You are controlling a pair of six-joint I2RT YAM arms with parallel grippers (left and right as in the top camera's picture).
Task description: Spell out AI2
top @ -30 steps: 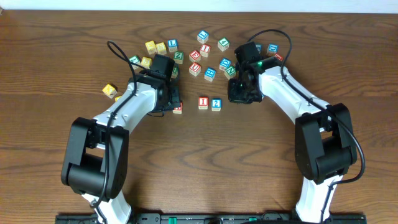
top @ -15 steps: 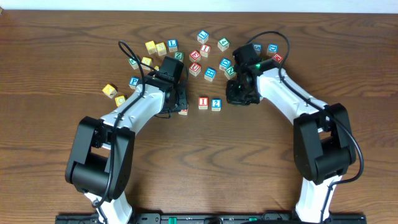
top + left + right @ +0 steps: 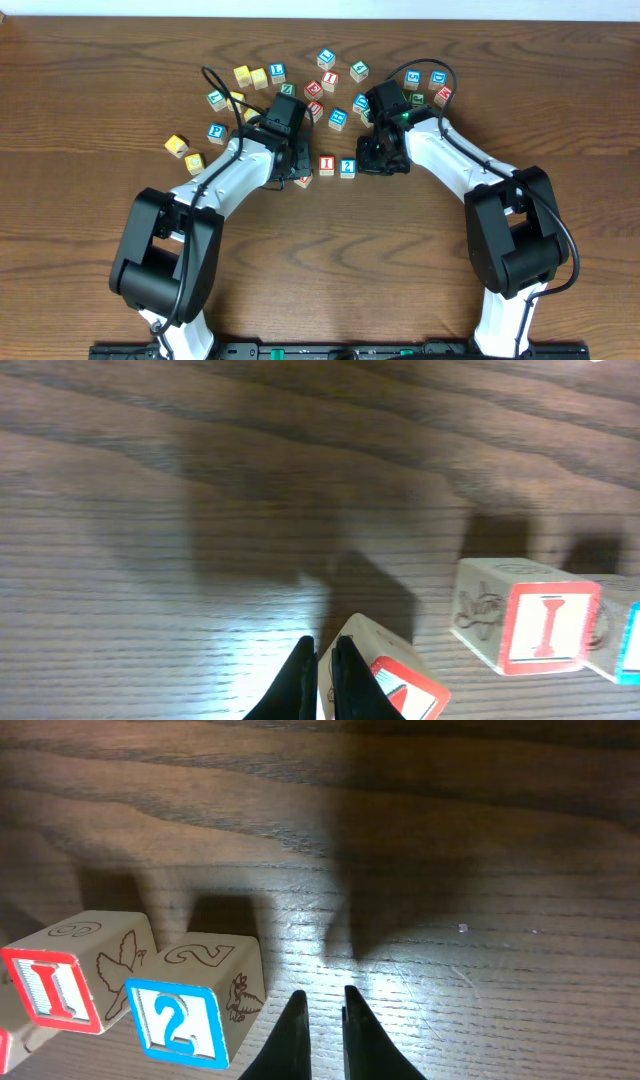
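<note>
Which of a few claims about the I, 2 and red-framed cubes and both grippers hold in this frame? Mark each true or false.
1. The I cube and the 2 cube sit side by side. True.
2. The right gripper grips the 2 cube. False: it is shut on nothing, beside that cube.
3. The left gripper is shut. True.
4. The red-framed cube at the left gripper touches the I cube. False: a gap separates them.
</note>
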